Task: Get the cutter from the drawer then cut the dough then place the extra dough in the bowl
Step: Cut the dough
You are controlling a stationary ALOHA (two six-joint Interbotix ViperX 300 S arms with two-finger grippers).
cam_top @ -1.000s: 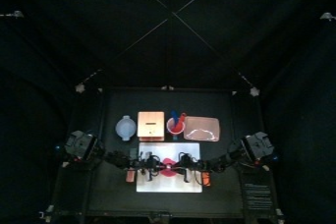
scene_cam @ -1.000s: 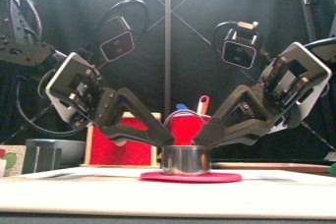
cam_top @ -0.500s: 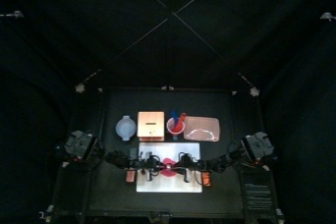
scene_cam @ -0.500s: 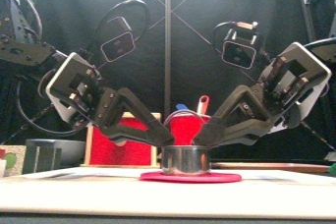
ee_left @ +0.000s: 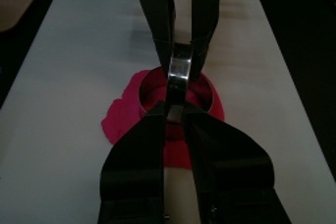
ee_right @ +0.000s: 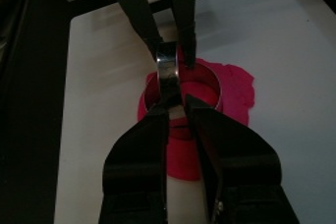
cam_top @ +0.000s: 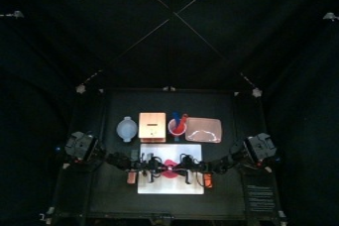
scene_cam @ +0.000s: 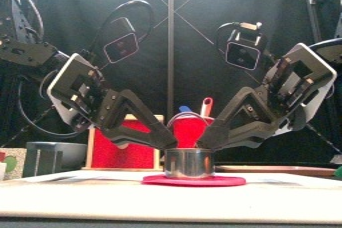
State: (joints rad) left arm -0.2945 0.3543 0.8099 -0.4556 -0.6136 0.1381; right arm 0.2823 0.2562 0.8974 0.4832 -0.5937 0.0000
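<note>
**Cutter** point(scene_cam: 189, 161): a short metal cylinder standing upright on the dough point(scene_cam: 195, 180). Its axis is vertical and its open mouth faces up.

**Dough:** it lies flat as a pink disc near the middle of the white board point(cam_top: 153, 184), toward the front of the bench point(cam_top: 113, 196).

**Left claw** point(scene_cam: 170, 142) **and right claw** point(scene_cam: 211, 142): I see each one slant down from its own side to the cutter's strap handle. Both have their jaws drawn narrow and pinch the handle on opposite sides. The cutter sits directly between and just below the two tips.

**Hidden:** in both wrist views the claws cover most of the rim. Behind the arms, partly screened by them, are the red cup point(scene_cam: 197, 124) and the red drawer front point(scene_cam: 118, 152).
</note>
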